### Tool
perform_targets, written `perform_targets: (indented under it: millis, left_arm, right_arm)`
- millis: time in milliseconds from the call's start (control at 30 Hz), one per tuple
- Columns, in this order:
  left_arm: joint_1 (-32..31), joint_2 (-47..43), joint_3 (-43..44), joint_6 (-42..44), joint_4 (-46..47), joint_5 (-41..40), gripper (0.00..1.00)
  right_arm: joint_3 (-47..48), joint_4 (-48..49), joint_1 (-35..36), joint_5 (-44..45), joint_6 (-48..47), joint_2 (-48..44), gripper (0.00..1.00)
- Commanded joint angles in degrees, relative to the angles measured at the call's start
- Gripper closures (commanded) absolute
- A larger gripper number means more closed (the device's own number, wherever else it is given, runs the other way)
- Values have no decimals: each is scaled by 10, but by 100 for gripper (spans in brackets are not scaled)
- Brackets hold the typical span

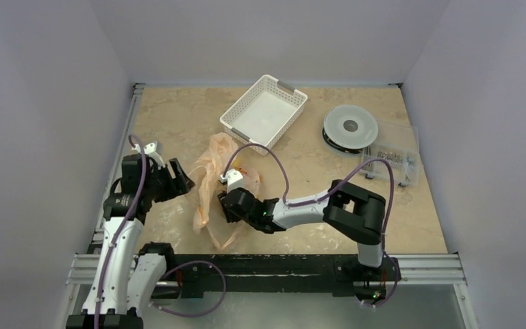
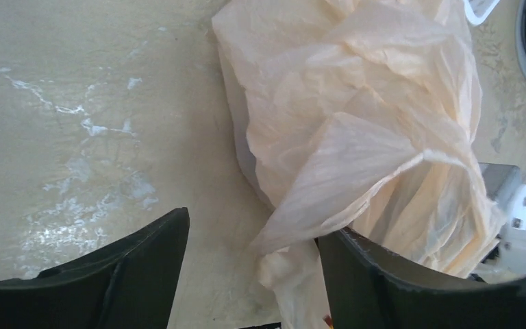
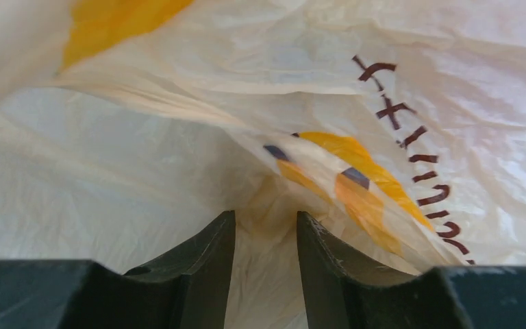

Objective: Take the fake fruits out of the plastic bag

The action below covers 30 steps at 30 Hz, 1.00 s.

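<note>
Nearest my bases, on the near left part of the table (image 1: 397, 212), my left gripper (image 2: 252, 229) points down at the bare surface with its two dark fingers (image 2: 130, 274) spread wide. Marbled tabletop shows in the gap between them. A fold of the plastic bag (image 2: 356, 130) drapes against the inner edge of one finger, but nothing is clamped.

Just beside it, toward the middle of the table, my right gripper (image 3: 266, 218) is pushed into the same bag from the other side. Its fingers (image 3: 202, 274) stand a narrow gap apart. Crinkled film fills that gap and everything beyond it, so I cannot tell whether the film is pinched or only lies there. Close up, the film carries yellow-orange patches and a line of dark maroon lettering.

From above, the bag (image 1: 209, 179) sits crumpled between my left gripper (image 1: 180, 179) and my right gripper (image 1: 227, 200), left of the table's middle. One handle loop trails toward the near edge. I cannot make out any of the fake fruits through the film; whatever is inside is hidden by the folds.

Farther back, near the middle of the far edge, a white basket (image 1: 235, 118) sits at an angle, apart from the bag. Toward the far right corner lies a grey disc (image 1: 366, 133). A clear box (image 1: 404, 147) is just beside it along the right edge.
</note>
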Motion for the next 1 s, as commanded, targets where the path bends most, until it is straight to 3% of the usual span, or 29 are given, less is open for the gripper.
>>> perform_targets:
  millis: [0, 200, 367, 533, 700, 767, 967]
  left_arm:
    - [-11, 49, 23, -29, 8, 60, 22]
    - [-15, 57, -28, -122, 64, 126, 12]
    - [-36, 27, -110, -191, 120, 97, 17]
    - [-42, 19, -157, -222, 128, 85, 46]
    - [-45, -27, -144, -231, 71, 55, 93]
    - [-45, -39, -127, -227, 43, 50, 100]
    - [-47, -43, -92, -234, -30, 44, 100]
  right_arm:
    - [2, -1, -2, -30, -2, -79, 61]
    - [0, -11, -19, -32, 2, -170, 55]
    - [-5, 4, -37, -35, 2, -170, 54]
    - [-17, 17, -37, -32, -4, -138, 55]
    - [-46, 26, -37, -30, -4, -114, 56]
    - [-51, 17, -33, -19, -16, -118, 56]
    - [-27, -13, -11, 0, -44, -151, 56]
